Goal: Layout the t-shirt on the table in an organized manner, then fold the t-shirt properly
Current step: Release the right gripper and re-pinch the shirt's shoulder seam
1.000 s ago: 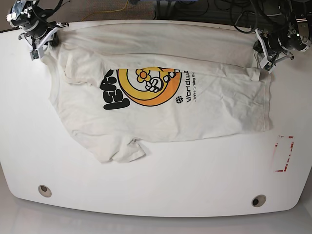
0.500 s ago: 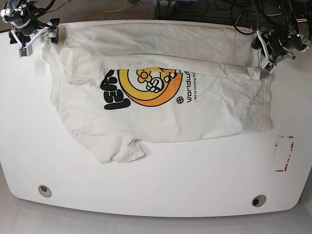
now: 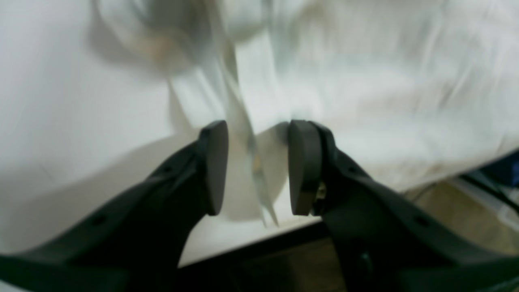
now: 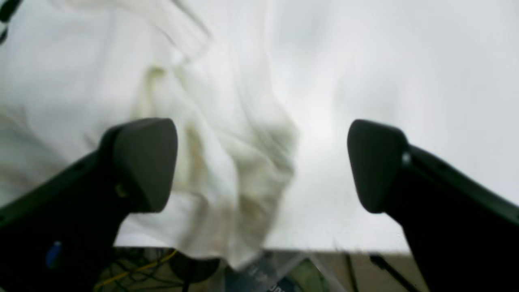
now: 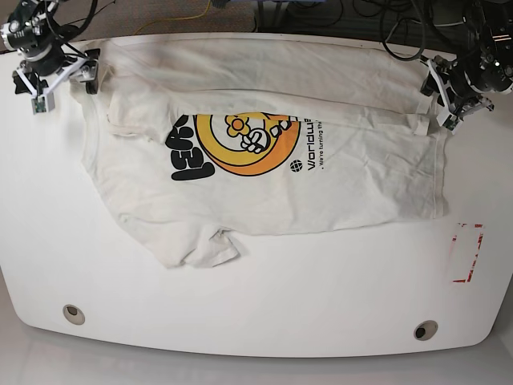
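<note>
White short-sleeved cotton t-shirt (image 5: 264,152) w/ round yellow-orange cartoon print and black lettering lies spread on the large glossy white tabletop (image 5: 264,297), towards the far edge, its upper part folded over along that edge. One sleeve sticks out at the shirt's near-left side in base view. Right gripper (image 4: 261,162) sits at the shirt's far-left corner, jaws wide apart, rumpled cloth lying loose between them. Left gripper (image 3: 255,166) at the shirt's far-right corner, jaws partly apart, a thin fabric edge between the pads, unclamped. Red tape rectangle (image 5: 466,253) lies right of the shirt hem, apart from it. Two round grey grommet holes (image 5: 73,313) near the front edge, well clear of the shirt. Cables behind the table.
</note>
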`<action>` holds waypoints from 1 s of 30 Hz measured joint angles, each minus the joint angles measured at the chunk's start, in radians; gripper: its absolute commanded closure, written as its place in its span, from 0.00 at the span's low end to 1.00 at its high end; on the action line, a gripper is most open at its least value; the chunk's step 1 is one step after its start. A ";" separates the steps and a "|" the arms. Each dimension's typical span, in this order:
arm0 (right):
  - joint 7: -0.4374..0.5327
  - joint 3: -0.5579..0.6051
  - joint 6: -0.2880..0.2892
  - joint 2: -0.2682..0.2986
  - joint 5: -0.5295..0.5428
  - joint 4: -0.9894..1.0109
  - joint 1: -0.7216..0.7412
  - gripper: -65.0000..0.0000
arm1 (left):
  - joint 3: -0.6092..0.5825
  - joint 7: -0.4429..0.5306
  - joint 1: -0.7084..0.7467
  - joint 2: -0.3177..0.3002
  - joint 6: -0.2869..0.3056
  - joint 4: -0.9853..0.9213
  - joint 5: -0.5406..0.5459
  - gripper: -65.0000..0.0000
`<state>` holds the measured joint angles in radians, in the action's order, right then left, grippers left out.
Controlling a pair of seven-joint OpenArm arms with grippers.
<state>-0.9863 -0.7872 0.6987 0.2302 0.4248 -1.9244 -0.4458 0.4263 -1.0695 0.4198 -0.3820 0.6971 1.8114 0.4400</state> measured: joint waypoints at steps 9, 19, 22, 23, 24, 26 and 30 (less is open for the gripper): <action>-0.041 0.076 -0.005 0.000 -0.006 0.001 0.072 0.01 | 0.000 -0.001 -0.007 -0.001 0.000 0.000 -0.002 0.64; -0.039 0.177 0.002 -0.003 0.010 0.045 0.143 0.01 | 0.000 -0.003 -0.008 0.002 0.000 0.002 -0.004 0.64; -0.042 0.180 0.001 -0.003 0.006 0.106 0.164 0.02 | 0.000 -0.003 -0.008 0.003 0.000 0.002 -0.003 0.64; -0.041 0.180 0.001 -0.003 0.004 0.127 0.169 0.04 | 0.000 -0.003 -0.008 0.005 0.000 0.002 -0.002 0.64; -0.045 0.180 -0.003 -0.002 -0.003 0.151 0.176 0.06 | 0.000 -0.003 -0.008 0.005 0.000 0.002 -0.003 0.64; -0.050 0.179 -0.002 0.002 -0.003 0.195 0.183 0.14 | 0.000 -0.003 -0.008 0.005 0.000 0.002 -0.003 0.64; -0.051 0.180 -0.001 0.002 0.000 0.239 0.195 0.42 | 0.000 -0.003 -0.008 0.005 0.000 0.002 -0.003 0.64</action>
<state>-1.0370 -0.6075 0.6975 0.2321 0.4244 -1.6855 -0.2508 0.4267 -1.0729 0.4118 -0.3775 0.6971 1.8130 0.4374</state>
